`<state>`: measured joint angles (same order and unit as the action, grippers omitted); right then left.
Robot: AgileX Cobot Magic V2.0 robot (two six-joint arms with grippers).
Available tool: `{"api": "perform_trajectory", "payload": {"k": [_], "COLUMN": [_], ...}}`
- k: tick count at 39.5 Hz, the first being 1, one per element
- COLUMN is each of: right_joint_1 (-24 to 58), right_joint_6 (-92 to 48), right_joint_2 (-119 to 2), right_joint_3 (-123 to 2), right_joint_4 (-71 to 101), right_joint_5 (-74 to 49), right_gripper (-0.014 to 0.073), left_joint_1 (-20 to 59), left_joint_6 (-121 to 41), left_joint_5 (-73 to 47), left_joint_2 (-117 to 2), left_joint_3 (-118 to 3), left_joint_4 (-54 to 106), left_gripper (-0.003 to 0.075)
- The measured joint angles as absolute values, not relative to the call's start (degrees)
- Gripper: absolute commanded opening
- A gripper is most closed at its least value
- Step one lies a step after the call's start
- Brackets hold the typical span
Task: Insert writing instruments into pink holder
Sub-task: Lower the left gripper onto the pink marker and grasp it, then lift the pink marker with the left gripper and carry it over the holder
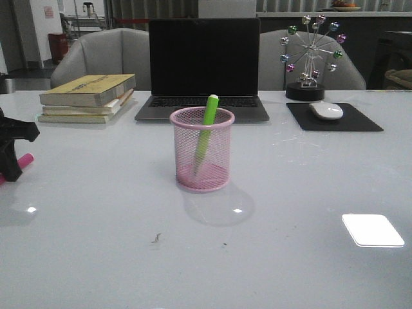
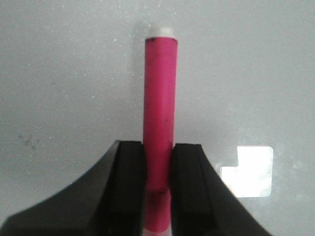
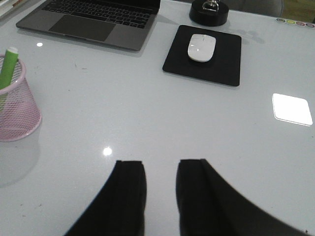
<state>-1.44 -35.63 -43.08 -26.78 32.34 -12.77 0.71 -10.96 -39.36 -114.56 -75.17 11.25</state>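
Observation:
The pink holder (image 1: 202, 149) stands upright mid-table, also visible at the edge of the right wrist view (image 3: 17, 107). A green pen (image 1: 206, 132) leans inside it, whitish end up. At the far left edge my left gripper (image 1: 11, 149) is shut on the pink pen (image 1: 26, 160), low over the table. In the left wrist view the pink pen (image 2: 160, 103) runs straight out between the black fingers (image 2: 129, 187), its whitish end farthest from them. My left gripper (image 2: 159, 152) squeezes the pen's lower part. My right gripper (image 3: 161, 169) is open over bare table, holding nothing.
A laptop (image 1: 203, 67) sits behind the holder. A stack of books (image 1: 88, 98) lies at the back left. A white mouse (image 1: 326, 111) rests on a black pad (image 1: 335, 118) at the back right, with a ferris-wheel ornament (image 1: 311, 58) behind it.

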Motion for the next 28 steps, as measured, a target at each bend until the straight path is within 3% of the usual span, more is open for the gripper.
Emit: {"api": "perform_trajectory", "payload": {"k": [17, 28], "right_joint_1": [-1.4, -1.4], "right_joint_6": [-35.6, -35.6], "right_joint_2": [-43.1, -43.1], "right_joint_3": [-26.8, -26.8], "right_joint_4": [32.3, 32.3], "right_joint_5": [-12.8, -12.8], "right_gripper": [0.0309, 0.0309], "left_joint_1": [1.5, 6.2], "left_joint_6": [-13.0, -13.8], "left_joint_5": [-42.1, -35.1], "left_joint_2": [-114.2, -108.5], "left_joint_3": [-79.4, -85.0], "left_joint_4": [16.9, 18.7], "left_gripper": [0.0099, 0.0099]}}
